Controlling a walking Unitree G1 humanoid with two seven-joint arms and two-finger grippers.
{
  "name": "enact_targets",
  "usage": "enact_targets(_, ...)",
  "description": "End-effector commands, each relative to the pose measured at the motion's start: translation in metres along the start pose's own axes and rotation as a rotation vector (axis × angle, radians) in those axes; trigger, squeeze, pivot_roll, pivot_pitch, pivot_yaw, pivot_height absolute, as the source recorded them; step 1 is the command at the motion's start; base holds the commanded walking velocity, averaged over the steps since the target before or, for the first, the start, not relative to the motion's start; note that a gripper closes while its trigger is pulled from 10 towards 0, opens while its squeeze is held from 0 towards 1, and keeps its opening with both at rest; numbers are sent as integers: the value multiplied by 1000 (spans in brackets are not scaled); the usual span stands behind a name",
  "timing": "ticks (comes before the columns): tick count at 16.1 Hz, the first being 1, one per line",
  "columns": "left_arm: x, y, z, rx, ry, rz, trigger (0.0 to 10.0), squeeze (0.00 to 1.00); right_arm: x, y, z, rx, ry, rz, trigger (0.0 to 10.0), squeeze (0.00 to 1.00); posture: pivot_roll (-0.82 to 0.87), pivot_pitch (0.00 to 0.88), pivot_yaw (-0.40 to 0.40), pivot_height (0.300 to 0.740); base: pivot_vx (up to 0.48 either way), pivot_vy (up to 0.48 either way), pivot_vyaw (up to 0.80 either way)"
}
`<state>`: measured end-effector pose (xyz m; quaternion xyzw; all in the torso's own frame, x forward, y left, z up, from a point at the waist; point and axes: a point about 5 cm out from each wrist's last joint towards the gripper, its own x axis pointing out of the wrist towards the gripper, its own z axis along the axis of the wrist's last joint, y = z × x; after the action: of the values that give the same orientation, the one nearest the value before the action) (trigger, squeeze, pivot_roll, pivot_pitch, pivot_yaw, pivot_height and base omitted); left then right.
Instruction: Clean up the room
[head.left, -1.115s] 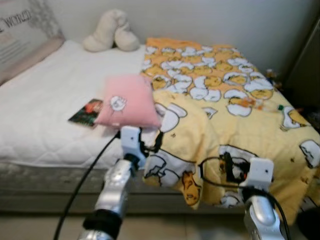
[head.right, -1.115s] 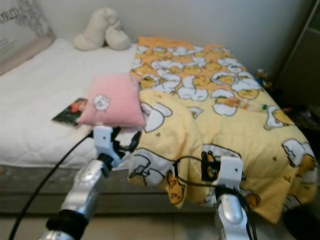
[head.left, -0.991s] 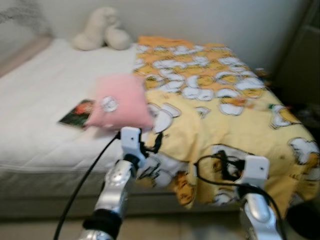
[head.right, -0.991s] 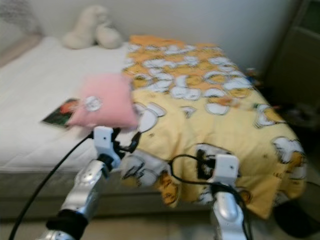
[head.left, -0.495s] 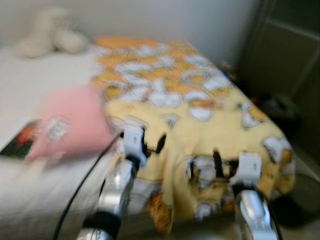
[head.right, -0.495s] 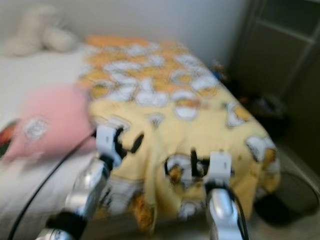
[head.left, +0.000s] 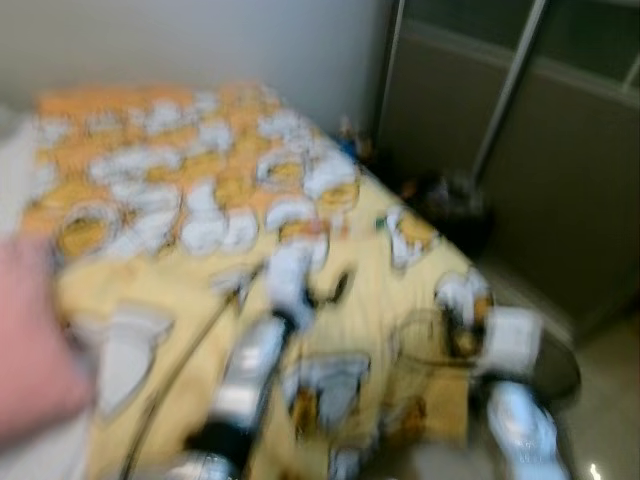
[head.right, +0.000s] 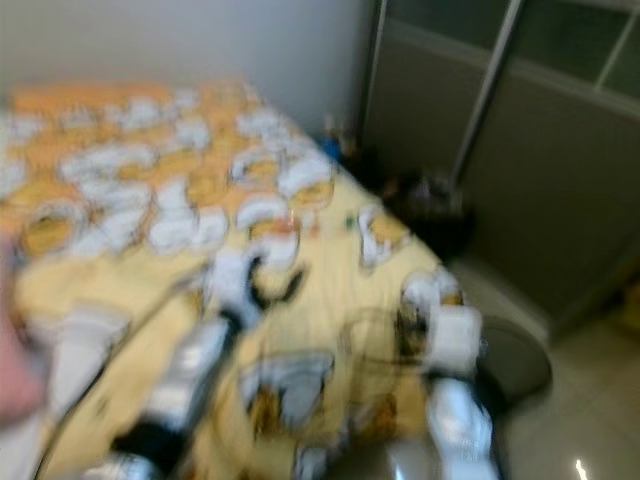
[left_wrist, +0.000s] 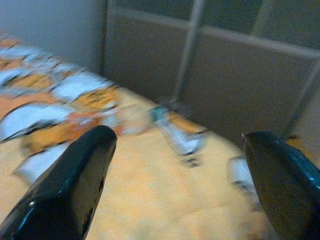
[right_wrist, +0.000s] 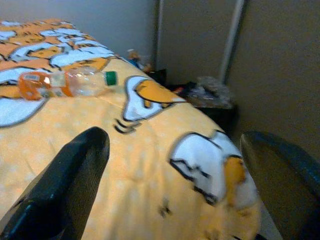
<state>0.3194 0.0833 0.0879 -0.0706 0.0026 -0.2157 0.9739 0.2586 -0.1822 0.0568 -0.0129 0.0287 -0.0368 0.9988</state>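
**Two open grippers over a yellow blanket**

The left gripper (left_wrist: 175, 185) hangs over the bed with its two black fingers (left_wrist: 75, 185) spread wide apart and nothing between them. The right gripper (right_wrist: 175, 185) is the same, wide apart and holding nothing, close to the bed's corner.

Under both lies a yellow blanket (right_wrist: 100, 150) with egg cartoon pictures. A plastic bottle (right_wrist: 65, 84) with a green cap and orange label lies flat on the blanket, ahead of the right gripper. The blanket droops over the bed's edge near that gripper.

A pink pillow (head.left: 25, 340) sits at the left edge of the head views, which are very blurry. Beside the bed's right edge, a dark pile of small things (head.right: 425, 205) lies by a grey sliding door (head.right: 560, 180). A strip of pale floor (head.right: 590, 400) runs between the bed and the door.
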Motion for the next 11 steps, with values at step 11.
enact_targets(11, 4, -17, -1, -23, 31, -27, 10000, 0, -9, -8, -3, -22, -6, -38, 10000, 0, 87, 0, 22, 740, 362, 0, 262)
